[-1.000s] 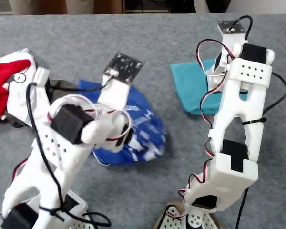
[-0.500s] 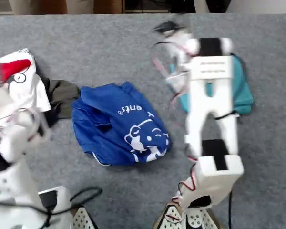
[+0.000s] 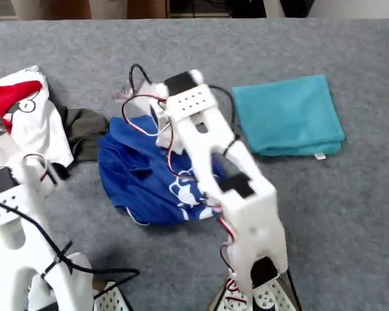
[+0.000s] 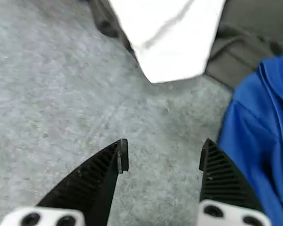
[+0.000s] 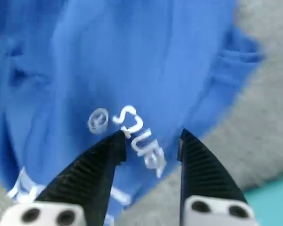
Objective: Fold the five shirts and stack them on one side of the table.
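A crumpled blue shirt (image 3: 142, 178) with white print lies at the table's middle. My right arm (image 3: 201, 129) stretches across it, and its gripper (image 5: 151, 141) hangs open just above the blue shirt (image 5: 108, 61), holding nothing. A folded teal shirt (image 3: 288, 116) lies flat at the right. At the left sit a white and red shirt (image 3: 23, 113) and an olive shirt (image 3: 84, 129). My left gripper (image 4: 164, 155) is open over bare table, close to a corner of the white shirt (image 4: 170, 33), with the olive shirt (image 4: 254, 33) and the blue shirt (image 4: 264, 136) beside it.
The grey felt table (image 3: 350, 214) has free room at the front right and along the back. My left arm (image 3: 13, 220) stands at the front left. A teal corner (image 5: 273, 202) shows past the blue shirt.
My right arm swung from the teal shirt leftward over the blue shirt. My left arm drew back off the blue shirt to the front left.
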Robot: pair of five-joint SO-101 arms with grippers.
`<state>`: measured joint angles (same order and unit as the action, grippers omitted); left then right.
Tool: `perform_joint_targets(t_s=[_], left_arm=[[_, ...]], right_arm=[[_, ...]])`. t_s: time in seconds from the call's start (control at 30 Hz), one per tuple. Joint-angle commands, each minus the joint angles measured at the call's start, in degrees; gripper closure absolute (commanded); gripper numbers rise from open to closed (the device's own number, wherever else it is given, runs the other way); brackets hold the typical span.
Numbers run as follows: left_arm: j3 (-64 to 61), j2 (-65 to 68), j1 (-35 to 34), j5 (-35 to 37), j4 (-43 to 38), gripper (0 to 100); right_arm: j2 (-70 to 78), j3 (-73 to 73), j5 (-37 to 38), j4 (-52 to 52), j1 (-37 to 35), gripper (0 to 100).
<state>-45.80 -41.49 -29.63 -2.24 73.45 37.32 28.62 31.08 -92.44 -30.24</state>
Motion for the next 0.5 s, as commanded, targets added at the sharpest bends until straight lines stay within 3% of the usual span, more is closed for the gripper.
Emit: perform_joint_targets(t_s=[0.0,0.13,0.23,0.47], left_arm=[[0.18,1.27,3.34,0.26,-0.79,75],[0.0,1.89,4.13,0.26,-0.79,75],[-0.26,1.89,3.87,0.26,-0.79,75],[-0.44,1.89,3.78,0.0,0.79,75]], right_arm=[[7.25,5.85,0.18,-0.35,-0.4,83.9],[12.62,13.14,0.35,-4.4,-0.31,99.8],[14.11,18.86,0.44,-10.02,0.22,99.3],[2.95,18.42,-1.41,-10.02,6.99,99.7]])
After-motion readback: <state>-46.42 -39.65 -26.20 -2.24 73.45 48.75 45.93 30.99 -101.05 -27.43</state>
